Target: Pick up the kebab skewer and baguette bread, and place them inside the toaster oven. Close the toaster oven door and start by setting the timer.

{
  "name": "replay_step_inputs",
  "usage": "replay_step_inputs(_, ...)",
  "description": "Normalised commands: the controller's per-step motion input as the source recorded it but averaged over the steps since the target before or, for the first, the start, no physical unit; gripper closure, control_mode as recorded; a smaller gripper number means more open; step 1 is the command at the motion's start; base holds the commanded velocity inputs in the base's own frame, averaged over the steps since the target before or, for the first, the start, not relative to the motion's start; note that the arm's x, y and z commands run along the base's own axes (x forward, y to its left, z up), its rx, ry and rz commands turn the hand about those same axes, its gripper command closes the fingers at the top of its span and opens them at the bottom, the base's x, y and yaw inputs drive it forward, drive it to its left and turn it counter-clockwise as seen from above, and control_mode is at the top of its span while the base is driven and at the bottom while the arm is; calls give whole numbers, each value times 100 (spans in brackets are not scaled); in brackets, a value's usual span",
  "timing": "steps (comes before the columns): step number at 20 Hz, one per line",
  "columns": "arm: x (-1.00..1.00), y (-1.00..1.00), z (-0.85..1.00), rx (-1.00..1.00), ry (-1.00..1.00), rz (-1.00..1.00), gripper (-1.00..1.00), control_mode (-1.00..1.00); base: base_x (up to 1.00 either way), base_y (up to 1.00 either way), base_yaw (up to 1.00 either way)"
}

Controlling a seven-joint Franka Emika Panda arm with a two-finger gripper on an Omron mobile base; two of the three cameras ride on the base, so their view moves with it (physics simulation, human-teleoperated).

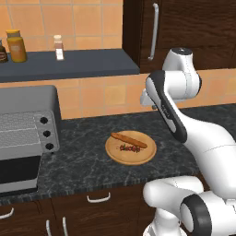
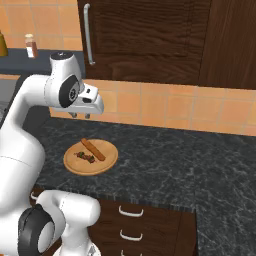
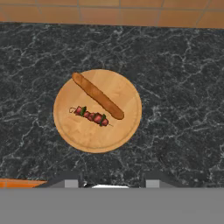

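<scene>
The short thin kebab skewer point(image 3: 91, 117), threaded with dark red, brown and green chunks, lies on the round pale wooden plate point(image 3: 81, 138), just beside the slim orange-brown baguette bread point(image 3: 97, 95) and roughly parallel to it. In the hand view both long axes run from about ten o'clock to four o'clock, the baguette on the twelve o'clock side of the skewer. The two-finger gripper point(image 2: 81, 115) hangs well above the plate with nothing between its fingers; how wide they stand I cannot tell. From the hand the skewer lies straight below and slightly toward eleven o'clock, so the descent looks to need a wrist turn to cross the stick. The boxy grey toaster oven point(image 1: 28, 133) sits at nine o'clock of the plate, its door apparently down.
</scene>
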Motion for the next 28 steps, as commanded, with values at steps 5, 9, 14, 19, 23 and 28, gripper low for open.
replay_step_inputs(5, 0, 0, 0, 0, 0, 0, -100, 100, 0, 0, 0)
replay_step_inputs(9, 0, 0, 0, 0, 0, 0, -100, 100, -18, 22, 0)
replay_step_inputs(14, 0, 0, 0, 0, 0, 0, -100, 100, -11, 81, 0)
replay_step_inputs(19, 0, 0, 0, 0, 0, 0, -100, 100, 2, 42, 0)
replay_step_inputs(23, 0, 0, 0, 0, 0, 0, -100, 100, 13, 28, 0)
replay_step_inputs(28, 0, 0, 0, 0, 0, 0, -100, 100, 26, 35, 0)
